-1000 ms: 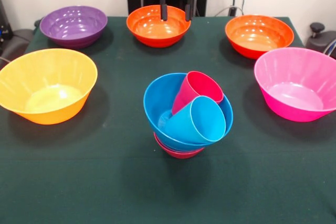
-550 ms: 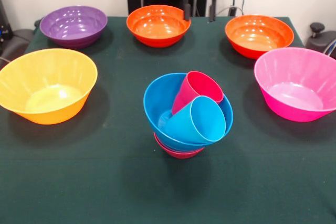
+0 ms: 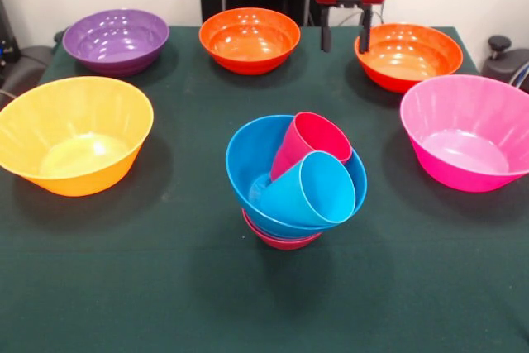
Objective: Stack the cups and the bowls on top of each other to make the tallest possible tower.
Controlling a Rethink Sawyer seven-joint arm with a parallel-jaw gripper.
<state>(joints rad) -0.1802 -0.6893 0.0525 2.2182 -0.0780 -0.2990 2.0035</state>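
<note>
The tower (image 3: 293, 183) stands mid-table: a small red bowl (image 3: 281, 240) at the bottom, a blue bowl (image 3: 248, 167) on it, and two cups lying tilted inside, a crimson red cup (image 3: 312, 140) and a light blue cup (image 3: 310, 189). My gripper (image 3: 345, 40) hangs open and empty at the back, between the middle orange bowl (image 3: 249, 39) and the right orange bowl (image 3: 407, 54), close to the latter's left rim. A purple bowl (image 3: 116, 40), a large yellow-orange bowl (image 3: 74, 133) and a large pink bowl (image 3: 467, 131) sit around the tower.
The green tablecloth (image 3: 165, 270) covers the table. Dark objects sit off the table at the far left (image 3: 25, 64) and far right (image 3: 506, 59) edges.
My gripper has moved to the right along the back, from over the middle orange bowl to the gap beside the right orange bowl, and dropped a little. Nothing else moved.
</note>
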